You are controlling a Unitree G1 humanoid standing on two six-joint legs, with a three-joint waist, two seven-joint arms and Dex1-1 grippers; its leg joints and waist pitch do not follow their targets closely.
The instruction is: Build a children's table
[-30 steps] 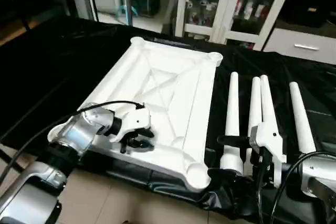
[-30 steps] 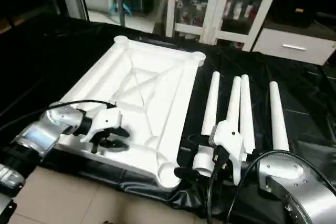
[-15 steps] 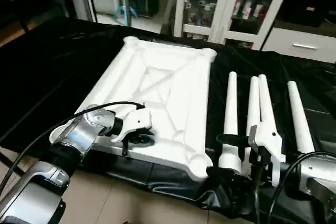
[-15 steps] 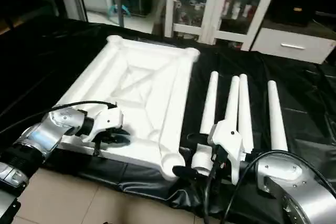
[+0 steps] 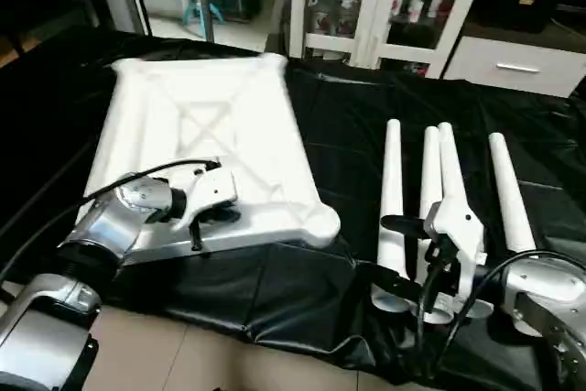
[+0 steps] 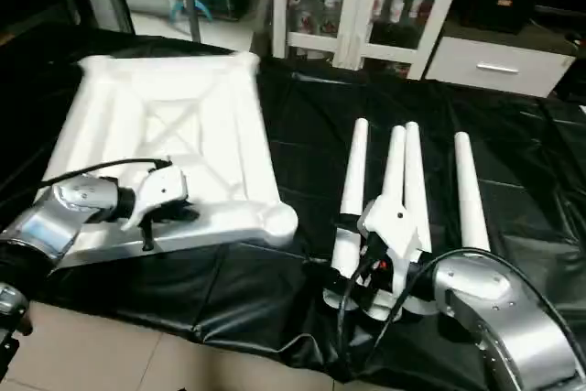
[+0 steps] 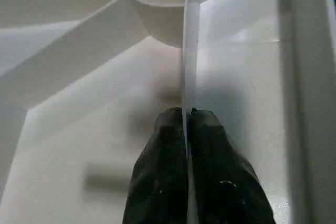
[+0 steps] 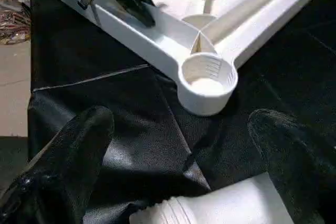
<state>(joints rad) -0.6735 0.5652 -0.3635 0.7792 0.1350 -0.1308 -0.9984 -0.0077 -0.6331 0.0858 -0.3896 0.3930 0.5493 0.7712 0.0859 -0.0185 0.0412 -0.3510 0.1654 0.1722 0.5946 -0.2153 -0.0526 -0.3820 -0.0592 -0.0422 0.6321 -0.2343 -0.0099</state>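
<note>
White plastic top (image 5: 197,125) lies ribs-up. Left gripper (image 7: 186,116) pinches one thin rib (image 7: 190,51). Right gripper (image 8: 178,156) gapes wide, empty, above a leg (image 8: 210,203).

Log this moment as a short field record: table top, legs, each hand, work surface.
table top: white table top lies ribbed underside up on the black-covered work table
corner socket: round corner socket empty, no leg fitted
legs: four white legs lie side by side, apart from the top
left hand: left hand pinched shut on a thin upright rib of the top
right hand: right hand open, over a leg's wide end
</note>
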